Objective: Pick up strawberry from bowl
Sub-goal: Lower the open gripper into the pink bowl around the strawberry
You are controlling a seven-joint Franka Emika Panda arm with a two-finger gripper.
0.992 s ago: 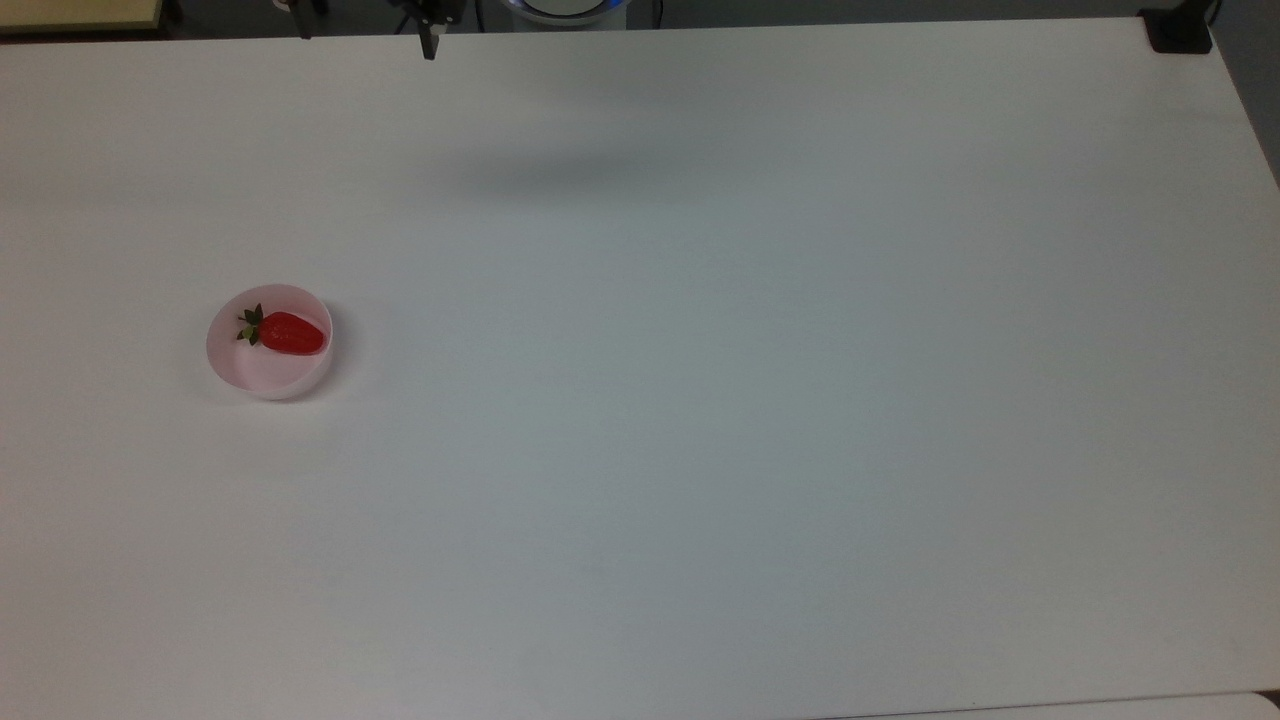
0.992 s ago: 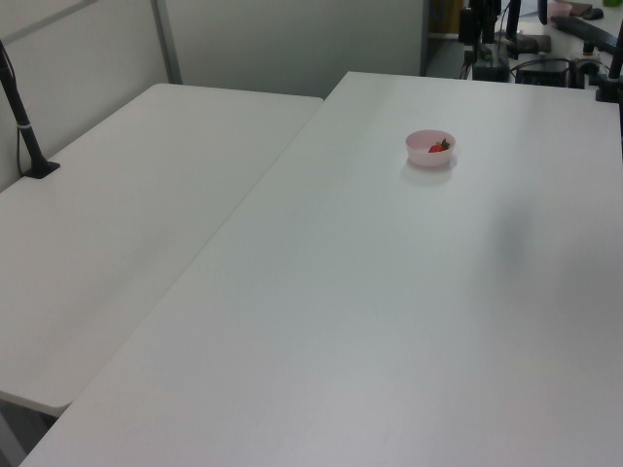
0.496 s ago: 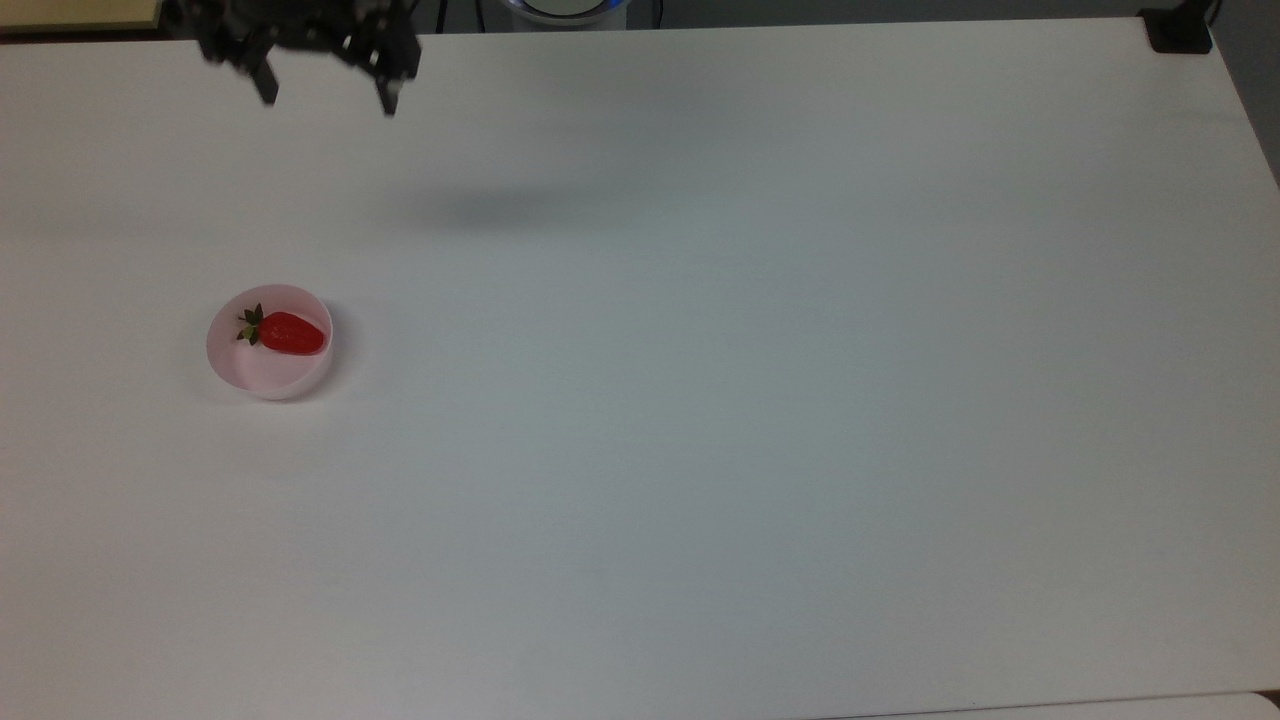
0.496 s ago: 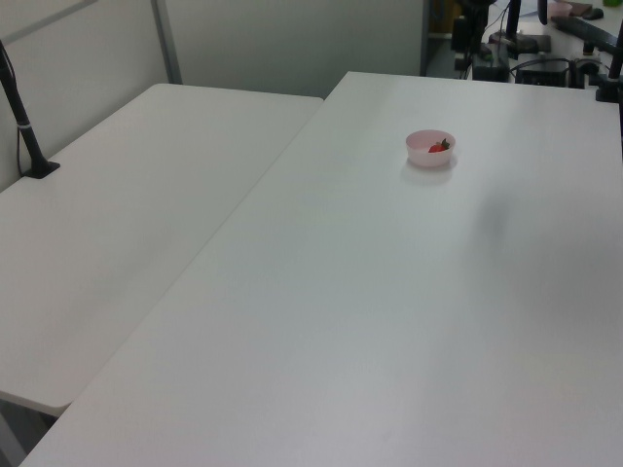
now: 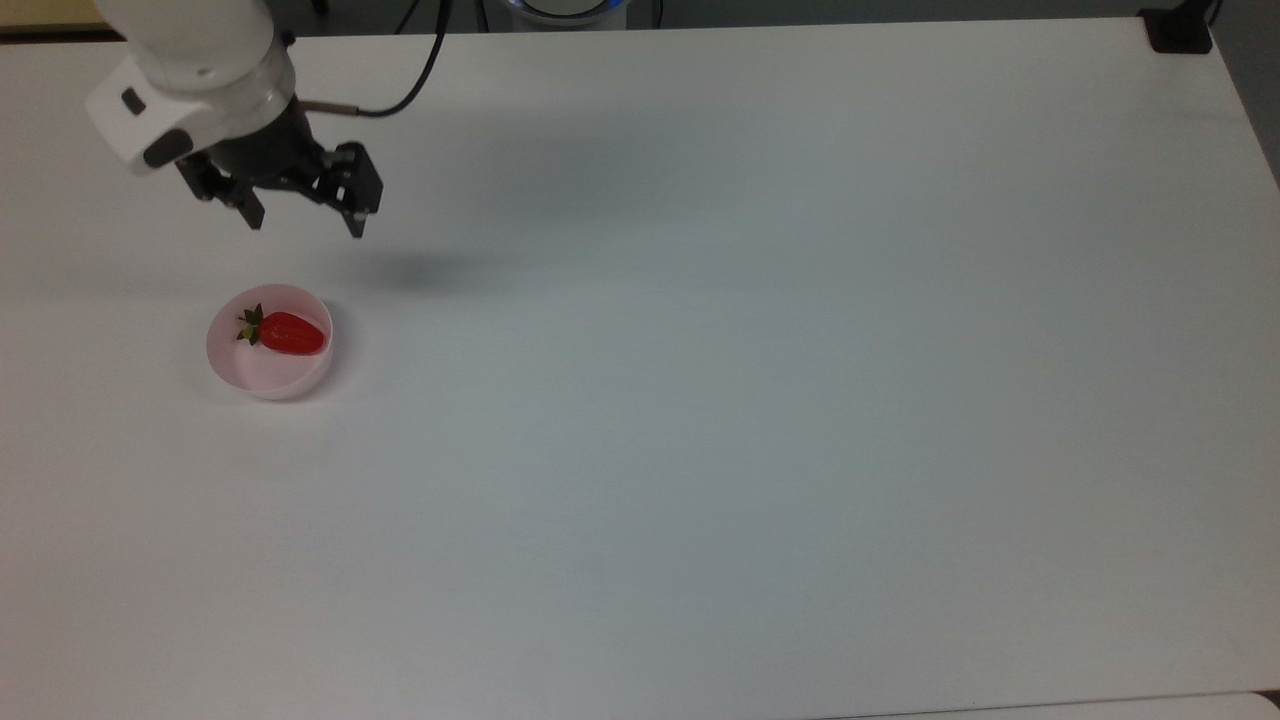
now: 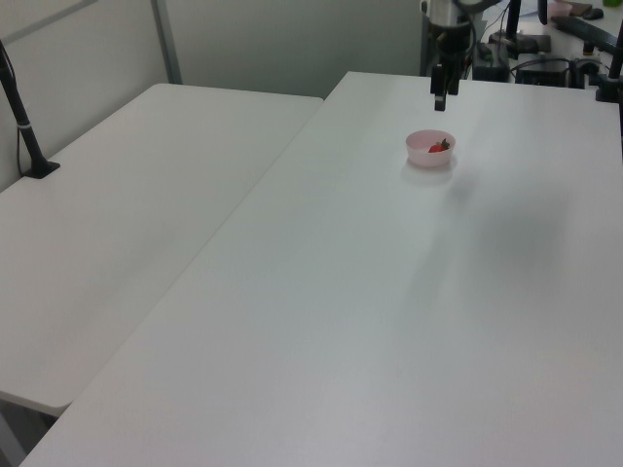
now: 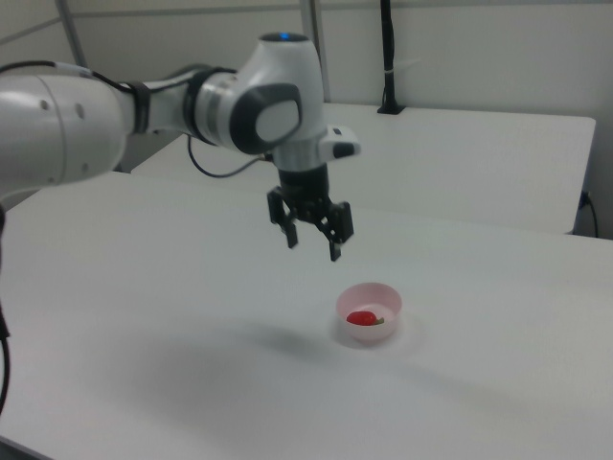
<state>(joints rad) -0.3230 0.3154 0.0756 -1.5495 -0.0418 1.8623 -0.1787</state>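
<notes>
Pink bowl (image 5: 268, 372) near table's (image 5: 700, 450) edge; end effector (image 5: 305, 222) wide-spread above, apart

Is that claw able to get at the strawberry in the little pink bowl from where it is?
Probably yes. The gripper hangs open above the table, apart from the bowl, and the strawberry lies uncovered inside with nothing between them.
</notes>
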